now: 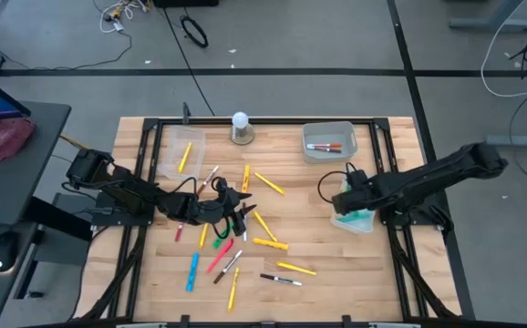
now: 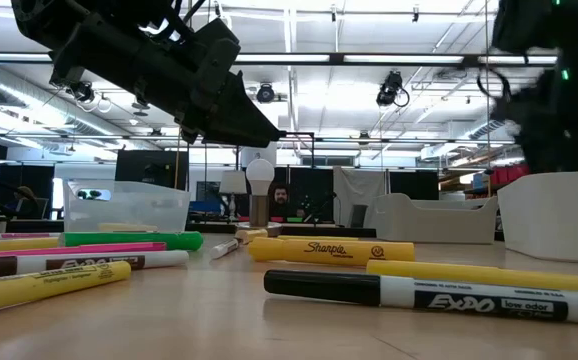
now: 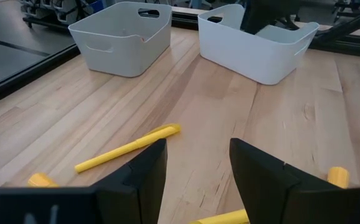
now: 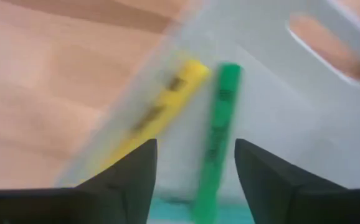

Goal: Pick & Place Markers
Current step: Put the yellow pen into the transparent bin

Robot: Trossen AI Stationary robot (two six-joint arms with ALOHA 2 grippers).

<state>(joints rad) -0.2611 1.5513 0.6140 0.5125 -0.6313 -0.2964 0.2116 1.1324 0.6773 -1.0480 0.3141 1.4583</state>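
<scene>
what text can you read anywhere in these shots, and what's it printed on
"Sharpie" on the yellow marker lying mid-table in the low view.
"EXPO low odor" on the black-capped white marker nearest the low camera.
"EXPO" on the dark-ended white marker at the left of the low view.
Smaller print under "low odor": too small to read.
Dark print on the yellow and green markers in the right wrist view: blurred, unreadable.

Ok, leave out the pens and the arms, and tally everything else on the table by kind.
Clear tub: 1
Pale bins: 2
White knob on a base: 1
Total: 4
</scene>
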